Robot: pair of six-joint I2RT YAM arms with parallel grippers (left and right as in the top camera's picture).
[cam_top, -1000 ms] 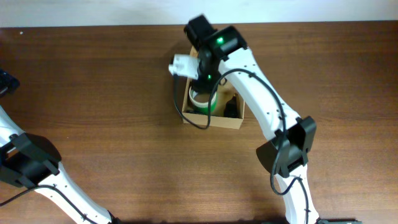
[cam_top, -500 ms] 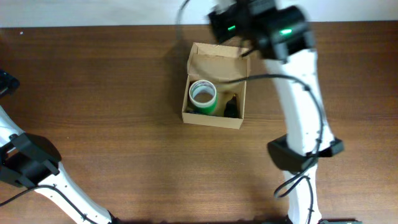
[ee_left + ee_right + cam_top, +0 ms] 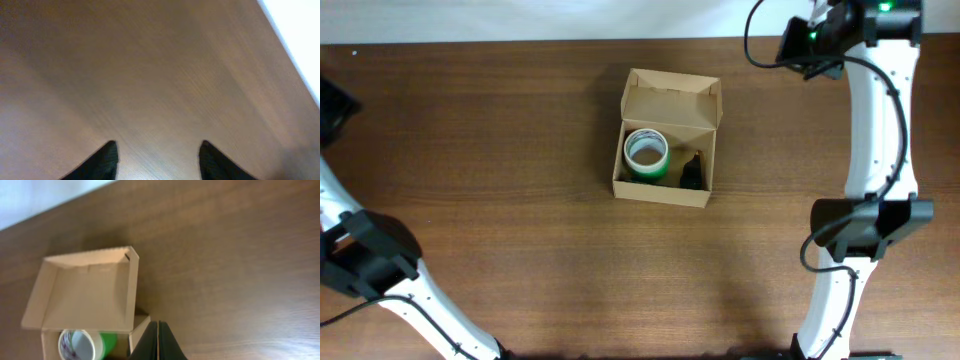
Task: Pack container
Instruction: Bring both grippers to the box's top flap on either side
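The container [image 3: 620, 170] is a small tan cardboard box in the middle of the table, its flap lid [image 3: 672, 98] standing open at the back. Inside lie a green tape roll [image 3: 646, 152] and a small black object [image 3: 692, 172]. My right gripper [image 3: 807, 42] hangs far off to the box's back right. In the right wrist view this gripper [image 3: 158, 326] is shut with nothing in it, and the lid [image 3: 85, 292] and roll [image 3: 75, 346] lie to its left. My left gripper [image 3: 158, 150] is open over bare wood, with nothing between its fingers.
The brown wooden table [image 3: 500, 230] ends at a white edge strip [image 3: 520, 20] along the back. The left arm [image 3: 360, 260] comes in at the far left edge, and the right arm's base [image 3: 860, 225] stands right of the box.
The right arm has swung up and away from above the box to the back right corner. The tape roll and black object stay in the box. The left arm has shifted slightly.
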